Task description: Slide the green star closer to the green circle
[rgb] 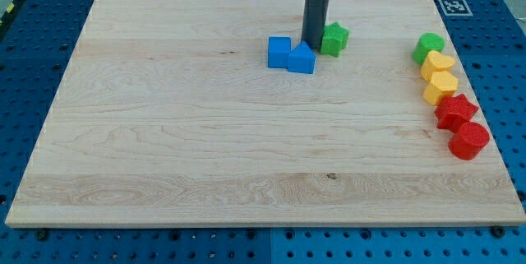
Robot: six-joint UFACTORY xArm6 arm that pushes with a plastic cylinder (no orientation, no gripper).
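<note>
Pale wooden board [205, 149] on a blue perforated bench

The blue bench surface [33, 58] shows around every edge of the board; a black-and-white marker tag [454, 6] sits just right of the board's top right corner, with yellow-black striping [11, 4] beyond its top left.

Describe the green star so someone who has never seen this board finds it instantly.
Start at the wooden board and go to its top edge, just right of centre, where the dark rod comes down. My tip sits between two blue blocks on the view's left and the green star on the view's right. It is the only green piece there; the green circle sits far right.
</note>
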